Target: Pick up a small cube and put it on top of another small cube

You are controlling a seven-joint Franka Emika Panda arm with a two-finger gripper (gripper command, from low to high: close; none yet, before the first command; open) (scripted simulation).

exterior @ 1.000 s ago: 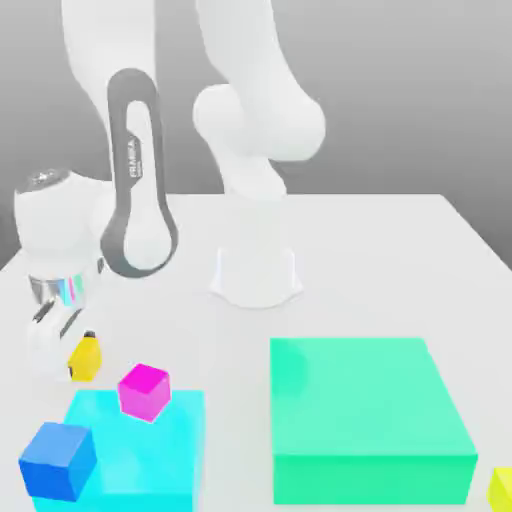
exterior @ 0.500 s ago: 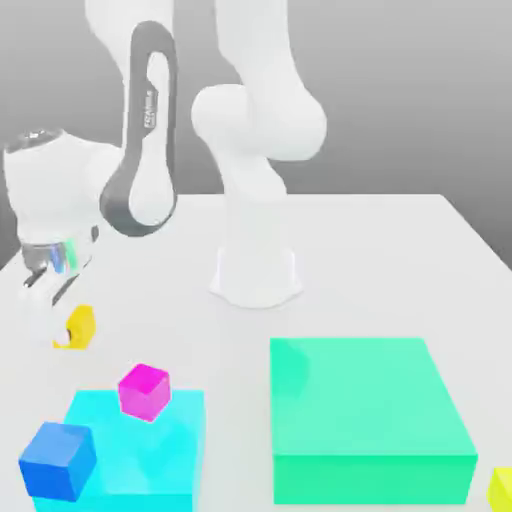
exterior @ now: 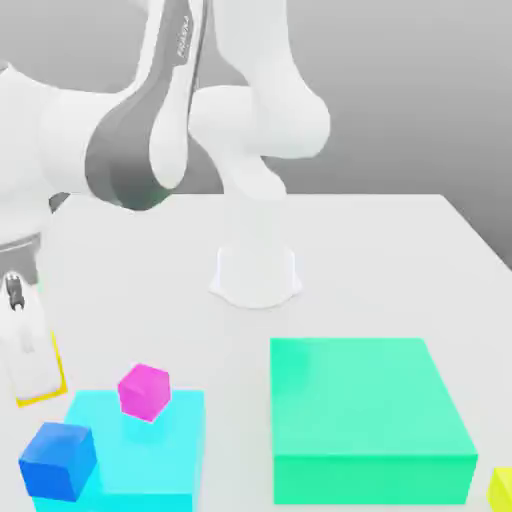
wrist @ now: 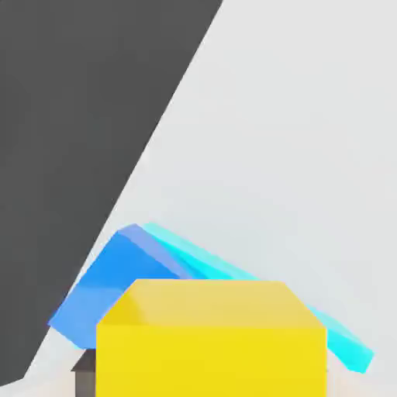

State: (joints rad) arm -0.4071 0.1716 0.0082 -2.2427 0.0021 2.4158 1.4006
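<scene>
while the arm's dark grey link carries white vertical lettering we can't read, we see the gripper [exterior: 30,355] closed tight on the yellow small cube [wrist: 211,341], held off the white table [exterior: 380,260] at the exterior view's left edge. since a second ago it rose from beside the cyan block [exterior: 150,450]. magenta cube [exterior: 144,391] and blue cube [exterior: 58,462] haven't moved. green block [exterior: 365,415] and a second yellow cube [exterior: 502,488] unchanged.
</scene>
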